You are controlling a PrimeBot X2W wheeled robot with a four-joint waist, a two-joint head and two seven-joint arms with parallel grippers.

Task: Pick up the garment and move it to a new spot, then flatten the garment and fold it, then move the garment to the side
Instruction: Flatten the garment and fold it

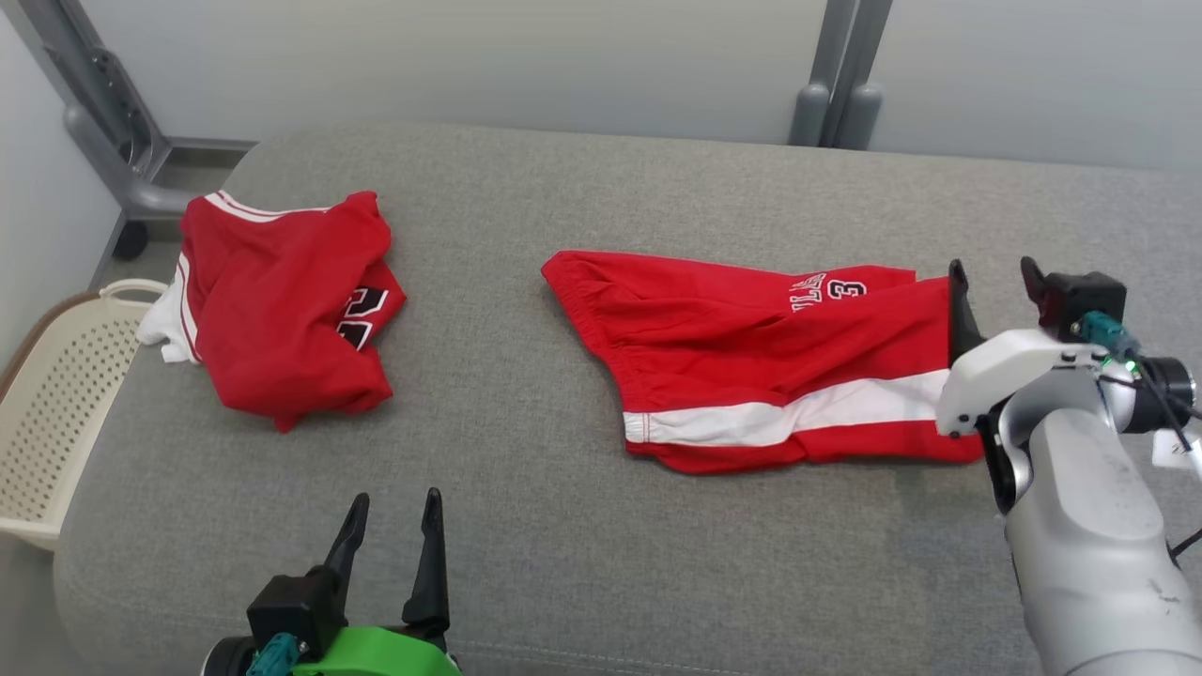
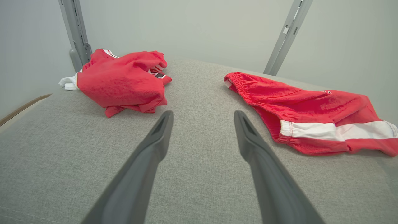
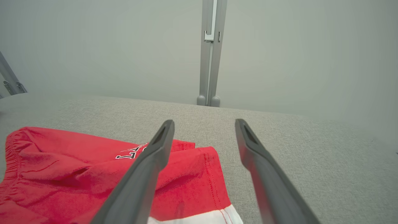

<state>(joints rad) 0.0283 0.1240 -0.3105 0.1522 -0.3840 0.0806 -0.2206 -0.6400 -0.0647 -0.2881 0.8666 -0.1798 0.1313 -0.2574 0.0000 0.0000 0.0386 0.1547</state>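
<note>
Red shorts with a white stripe [image 1: 751, 366] lie spread on the grey cushion, right of centre; they also appear as the shorts [image 2: 311, 115] in the left wrist view and the shorts [image 3: 93, 174] in the right wrist view. My right gripper [image 1: 995, 272] stands open at the shorts' right hem, empty; its left finger [image 3: 149, 161] hovers over the hem. My left gripper [image 1: 394, 521] is open and empty near the front edge, well left of the shorts. In its own view the left gripper [image 2: 202, 118] points between the two garments.
A crumpled red jersey [image 1: 282, 300] lies at the cushion's back left; the jersey [image 2: 124, 81] is also in the left wrist view. A beige perforated basket [image 1: 56, 404] stands beside the left edge. Grey metal posts [image 1: 840, 75] rise behind the cushion [image 1: 526, 526].
</note>
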